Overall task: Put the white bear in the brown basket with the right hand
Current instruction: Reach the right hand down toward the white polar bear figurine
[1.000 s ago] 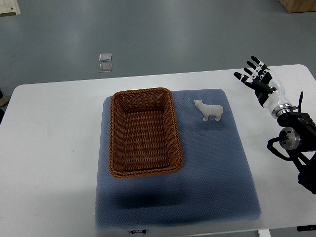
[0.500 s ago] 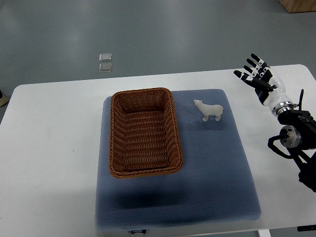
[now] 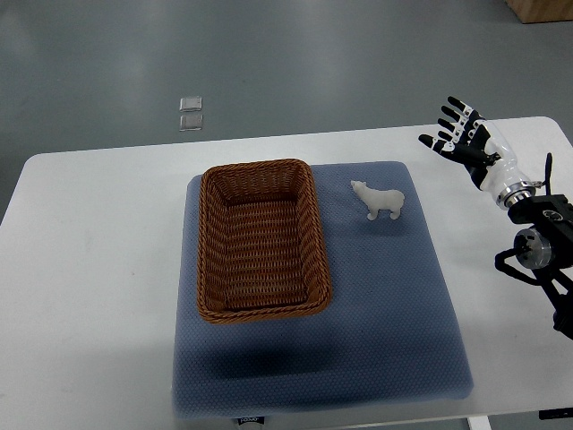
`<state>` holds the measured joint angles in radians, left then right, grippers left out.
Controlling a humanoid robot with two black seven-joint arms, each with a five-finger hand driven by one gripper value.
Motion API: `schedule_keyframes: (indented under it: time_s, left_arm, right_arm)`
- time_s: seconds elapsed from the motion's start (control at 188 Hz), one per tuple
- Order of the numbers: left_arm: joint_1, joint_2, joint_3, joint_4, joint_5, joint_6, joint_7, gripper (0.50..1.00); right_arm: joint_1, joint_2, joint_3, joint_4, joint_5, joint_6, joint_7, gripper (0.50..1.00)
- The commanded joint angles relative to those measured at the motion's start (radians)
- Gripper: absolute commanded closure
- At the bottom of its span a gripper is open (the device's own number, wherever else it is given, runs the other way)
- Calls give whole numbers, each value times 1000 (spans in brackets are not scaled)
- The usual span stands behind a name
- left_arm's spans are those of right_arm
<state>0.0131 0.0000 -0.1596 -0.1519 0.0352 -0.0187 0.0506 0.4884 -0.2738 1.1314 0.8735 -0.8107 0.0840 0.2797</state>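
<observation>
Nothing is being held by the right hand (image 3: 464, 139), fingers spread, well apart from white bear (image 3: 379, 200) standing on mat beside brown basket (image 3: 260, 239); bear risks being toppled w/ a clumsy approach.

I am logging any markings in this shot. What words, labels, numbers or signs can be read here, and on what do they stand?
None can be read.
A small dark tag at the near edge of the blue mat carries pale print, too small and blurred to read.
The white bear, brown basket and right hand show no legible print.
</observation>
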Motion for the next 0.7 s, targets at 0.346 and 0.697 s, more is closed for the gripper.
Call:
schedule_keyframes:
  time_s: [0.346,0.697]
  left_arm:
    - [-1,0,0,0,0,0,0,500]
    - [-1,0,0,0,0,0,0,500]
  right_arm:
    - [122,-208,-340,76,-469,-30,55,566]
    - [254,-229,-650,82,-616,-119,39,581]
